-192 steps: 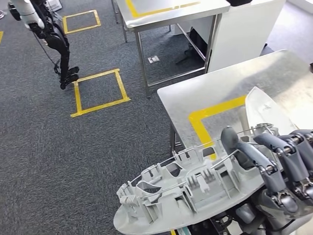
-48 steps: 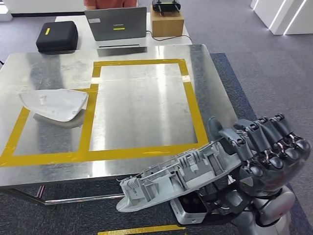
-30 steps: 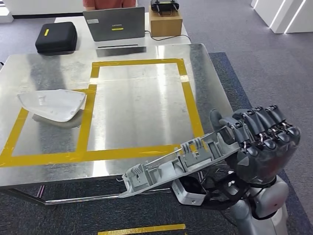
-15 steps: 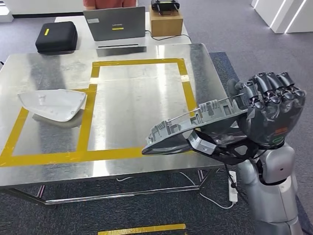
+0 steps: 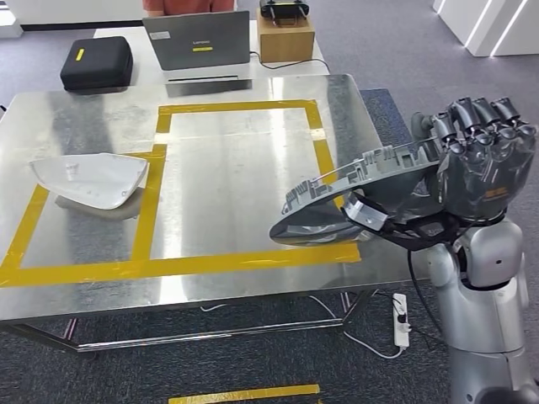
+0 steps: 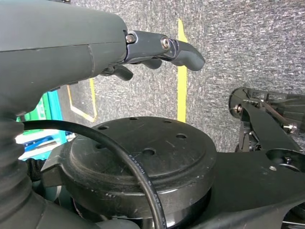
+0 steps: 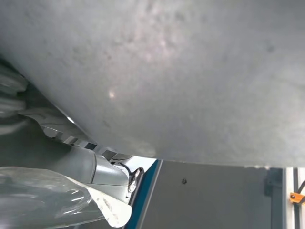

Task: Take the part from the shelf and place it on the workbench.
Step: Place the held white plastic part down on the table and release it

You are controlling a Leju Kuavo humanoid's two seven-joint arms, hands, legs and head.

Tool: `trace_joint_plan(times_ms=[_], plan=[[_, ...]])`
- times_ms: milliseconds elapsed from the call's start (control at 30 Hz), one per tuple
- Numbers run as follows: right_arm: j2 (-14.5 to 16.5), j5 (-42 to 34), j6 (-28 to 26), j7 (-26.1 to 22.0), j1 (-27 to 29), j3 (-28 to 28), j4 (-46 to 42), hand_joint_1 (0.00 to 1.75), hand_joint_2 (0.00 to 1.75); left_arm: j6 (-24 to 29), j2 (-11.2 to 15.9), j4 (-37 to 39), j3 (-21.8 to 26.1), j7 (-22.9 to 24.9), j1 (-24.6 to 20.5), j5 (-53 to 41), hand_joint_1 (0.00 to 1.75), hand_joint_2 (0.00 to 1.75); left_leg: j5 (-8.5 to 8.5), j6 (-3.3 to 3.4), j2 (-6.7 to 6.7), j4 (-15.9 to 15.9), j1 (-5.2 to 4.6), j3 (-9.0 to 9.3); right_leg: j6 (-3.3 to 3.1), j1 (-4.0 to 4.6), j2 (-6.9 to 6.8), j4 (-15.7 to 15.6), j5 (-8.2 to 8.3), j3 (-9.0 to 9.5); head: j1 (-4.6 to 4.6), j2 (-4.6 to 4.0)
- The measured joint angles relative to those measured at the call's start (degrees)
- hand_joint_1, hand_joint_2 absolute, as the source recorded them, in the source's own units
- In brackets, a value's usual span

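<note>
On the steel workbench [image 5: 210, 286] lies one white shell-shaped cover [image 5: 92, 179], resting across the left run of the yellow tape [image 5: 190, 268], which marks out two adjoining rectangles on the top. One grey ribbed part [image 5: 356, 181] is held above the bench's right front corner, over the tape there, tilted with its free end lower; its smooth underside fills most of the right wrist view [image 7: 162, 71]. The right hand [image 5: 486, 160] grips the part at its right end, dark fingers [image 5: 473, 118] curled over the upper edge.

The left hand [image 6: 72, 43] hangs over grey carpet [image 6: 251, 43]; one finger [image 6: 179, 50] is extended and nothing is in it, so it is apart and unloaded.

Behind the bench, on a second white table [image 5: 120, 34]: one black zipped case [image 5: 97, 63] with a yellow label, closed, contents not visible; one grey laptop [image 5: 197, 40] with a small yellow label, writing too small to read; one brown cardboard box [image 5: 285, 38] with a black device [image 5: 284, 8] on top. A person's orange sleeve [image 5: 188, 7] shows at the top edge. One white power strip [image 5: 400, 320] lies on the floor under the bench's right corner.
</note>
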Motion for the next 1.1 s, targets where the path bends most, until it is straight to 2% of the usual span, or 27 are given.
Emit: trace_joint_plan(times_ms=[267, 400, 600, 733, 867, 1100], plan=[[-0.25, 0.0, -0.02, 0.12, -0.68, -0.69, 1.36, 1.75, 1.75, -0.04, 0.0, 0.01, 0.01, 0.02, -0.02, -0.13, 0.0, 1.75, 0.0, 0.0, 0.0, 0.0, 0.0, -0.06, 0.0, 0.0, 0.0, 0.0, 0.0, -0.02, 0.01, 0.0], [-1.49, 0.02, 0.01, 3.69, -2.49, 0.54, 3.91, 1.75, 1.75, -0.03, 0.0, -0.01, 0.01, 0.06, -0.09, -0.69, 0.0, 1.75, 0.0, 0.01, 0.0, 0.0, -0.01, -0.12, 0.01, -0.01, -0.01, 0.0, 0.01, -0.02, 0.0, 0.0], [-6.05, 0.02, 2.35, 11.53, -9.12, 6.15, 9.11, 1.75, 1.75, -0.06, 0.0, -0.01, -0.01, 0.28, -0.22, -1.71, 0.0, 1.75, 0.05, 0.04, 0.0, 0.01, -0.03, -0.17, 0.05, -0.05, -0.01, 0.0, 0.05, -0.03, 0.01, 0.0], [-7.55, -0.01, 4.26, 15.63, -13.42, 11.29, 11.8, 1.75, 1.75, -0.22, 0.0, -0.01, -0.05, 0.48, -0.34, -2.36, 0.0, 1.75, 0.08, 0.04, 0.0, 0.01, -0.02, -0.09, 0.05, -0.05, -0.01, 0.01, 0.05, -0.06, 0.0, 0.0], [-7.64, -1.34, 5.24, 16.95, -16.09, 15.1, 13.76, 1.75, 1.75, -0.37, 0.0, -0.01, -0.14, 0.57, -0.44, -3.07, 0.0, 1.75, 0.09, 0.05, -0.02, 0.0, -0.01, -0.11, 0.05, -0.05, -0.03, 0.03, 0.05, -0.09, -0.01, 0.0], [-7.67, -6.26, 8.35, 16.28, -20.07, 19.57, 16.06, 1.75, 1.75, -0.51, 0.02, -0.06, -0.17, 0.7, -0.53, -3.91, 0.0, 1.75, 0.1, 0.05, -0.03, 0.0, -0.02, -0.14, 0.05, -0.04, -0.05, 0.04, 0.05, -0.11, 0.0, 0.0]])
